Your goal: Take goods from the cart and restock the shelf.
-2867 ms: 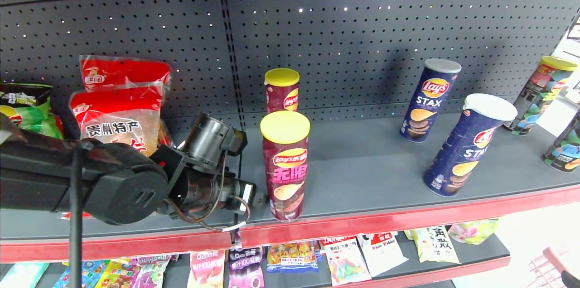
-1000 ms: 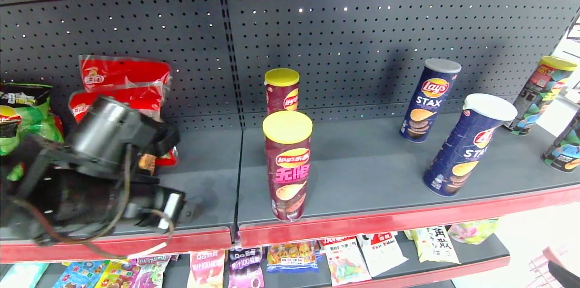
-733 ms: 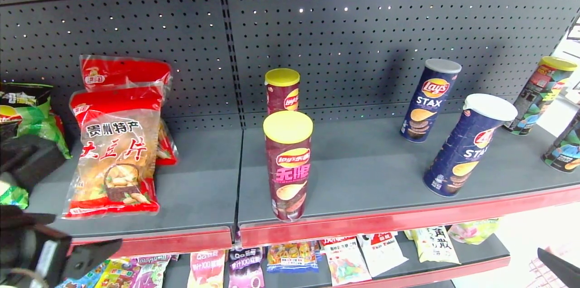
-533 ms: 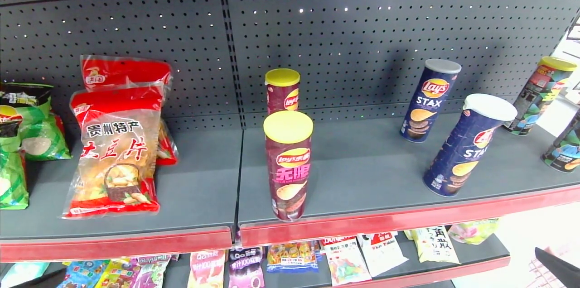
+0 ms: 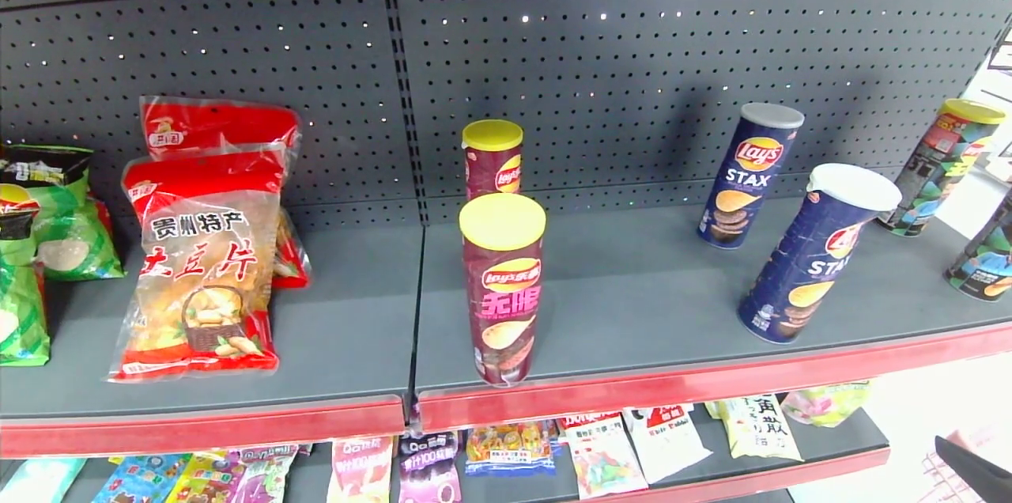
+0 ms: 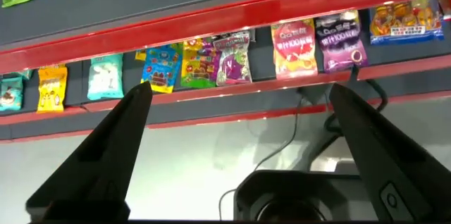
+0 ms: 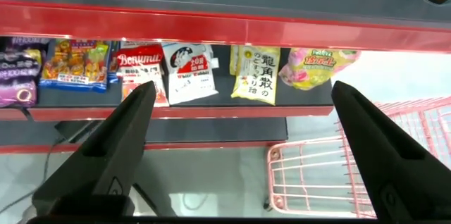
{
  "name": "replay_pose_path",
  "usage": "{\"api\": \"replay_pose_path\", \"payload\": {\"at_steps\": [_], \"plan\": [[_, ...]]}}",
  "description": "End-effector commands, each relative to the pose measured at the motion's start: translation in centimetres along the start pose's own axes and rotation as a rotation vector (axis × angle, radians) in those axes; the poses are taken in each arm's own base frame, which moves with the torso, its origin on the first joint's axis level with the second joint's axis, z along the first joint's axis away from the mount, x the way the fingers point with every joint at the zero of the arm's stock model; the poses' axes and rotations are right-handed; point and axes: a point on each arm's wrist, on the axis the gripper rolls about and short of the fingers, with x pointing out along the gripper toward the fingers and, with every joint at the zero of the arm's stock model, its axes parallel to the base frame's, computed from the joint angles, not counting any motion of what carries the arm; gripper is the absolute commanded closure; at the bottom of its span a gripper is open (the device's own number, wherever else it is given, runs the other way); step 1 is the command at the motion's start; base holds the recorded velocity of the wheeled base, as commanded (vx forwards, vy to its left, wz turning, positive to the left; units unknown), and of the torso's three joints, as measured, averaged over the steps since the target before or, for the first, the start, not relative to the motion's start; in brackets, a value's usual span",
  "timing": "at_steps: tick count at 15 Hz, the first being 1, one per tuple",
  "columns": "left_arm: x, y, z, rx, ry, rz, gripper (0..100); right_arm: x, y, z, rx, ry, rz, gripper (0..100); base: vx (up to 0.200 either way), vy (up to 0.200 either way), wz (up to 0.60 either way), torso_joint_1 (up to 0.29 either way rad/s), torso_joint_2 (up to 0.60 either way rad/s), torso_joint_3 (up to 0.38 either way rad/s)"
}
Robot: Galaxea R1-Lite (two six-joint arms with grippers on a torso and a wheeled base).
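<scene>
A maroon chip can with a yellow lid (image 5: 502, 289) stands upright at the front edge of the grey shelf (image 5: 632, 305), with a second one (image 5: 492, 157) behind it. My left gripper (image 6: 239, 89) hangs open and empty in front of the shelf, facing the lower shelf's candy packets (image 6: 232, 58). My right gripper (image 7: 243, 86) is also open and empty, low in front of the lower shelf, with the pink wire cart (image 7: 317, 175) beneath it to one side.
Two blue chip cans (image 5: 749, 175) (image 5: 818, 250) stand on the right of the shelf, with patterned cans (image 5: 941, 163) beyond them. Red snack bags (image 5: 202, 266) and green bags (image 5: 47, 226) fill the left. Bare shelf lies between the maroon and blue cans.
My left arm has drawn back from beside the front maroon can, gone left and up, and left the head view. The can stays upright at the shelf's front.
</scene>
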Motion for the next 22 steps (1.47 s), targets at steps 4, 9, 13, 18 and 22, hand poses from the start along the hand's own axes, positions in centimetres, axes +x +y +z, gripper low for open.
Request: {"api": "replay_pose_path", "payload": {"at_steps": [4, 9, 13, 18, 22], "plan": [[0.49, -0.17, -0.72, -0.021, -0.05, -0.001, 0, -0.02, 0.02, -0.12, -0.003, 0.001, 0.0, 0, -0.05, 0.0, 0.0, 0.001, 0.0, -0.001], [0.66, -0.29, -0.37, -0.036, -0.101, -0.011, 0, -0.06, 0.02, -0.16, -0.01, -0.001, 0.0, 0, 0.0, -0.08, 0.0, 0.003, 0.0, 0.0], [0.62, -0.27, -0.39, -0.024, -0.105, -0.009, 0, -0.06, 0.02, -0.16, -0.015, -0.001, 0.002, 0, 0.0, -0.2, 0.0, 0.004, 0.0, 0.0], [0.72, -0.3, -0.69, -0.02, -0.103, -0.011, 0, -0.08, 0.02, -0.15, -0.015, -0.004, 0.001, 0, 0.0, -0.2, 0.0, -0.001, 0.0, 0.0], [0.77, -0.32, -0.71, -0.02, -0.1, -0.01, 0, -0.08, 0.02, -0.17, -0.015, -0.002, 0.001, 0, 0.0, -0.2, 0.0, 0.002, 0.0, 0.001]]}}
